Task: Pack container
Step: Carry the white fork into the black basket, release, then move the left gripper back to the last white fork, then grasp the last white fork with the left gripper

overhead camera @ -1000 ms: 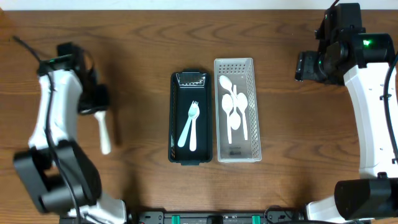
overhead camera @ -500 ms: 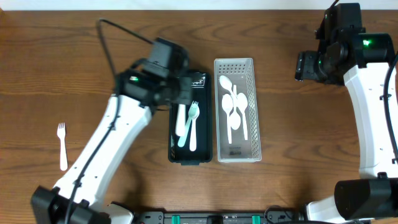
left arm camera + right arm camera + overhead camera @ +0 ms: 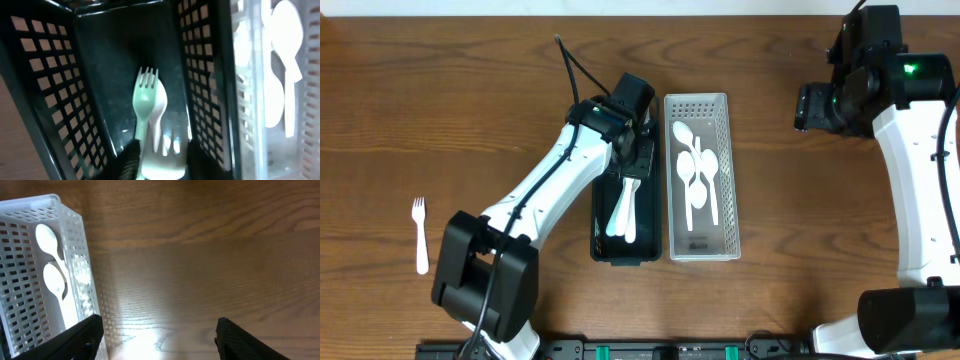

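Observation:
A black basket (image 3: 597,200) and a white basket (image 3: 730,200) stand side by side at the table's middle. White spoons (image 3: 695,175) lie in the white basket. My left gripper (image 3: 636,155) is above the black basket's far half. In the left wrist view it (image 3: 162,167) is opening above a pale fork (image 3: 146,95), which lies over another white fork in the black basket (image 3: 50,100). One white fork (image 3: 420,235) lies on the table at the far left. My right gripper (image 3: 160,345) is open and empty above bare wood, right of the white basket (image 3: 75,230).
The right arm (image 3: 840,100) hovers at the far right, well clear of both baskets. The left arm stretches diagonally from the front left to the black basket. The spoons also show in the left wrist view (image 3: 287,50).
My left arm swung from the far left of the table to the black basket carrying a white utensil, then moved a little to the right over the basket. A fork showed on the left. Right arm unmoved.

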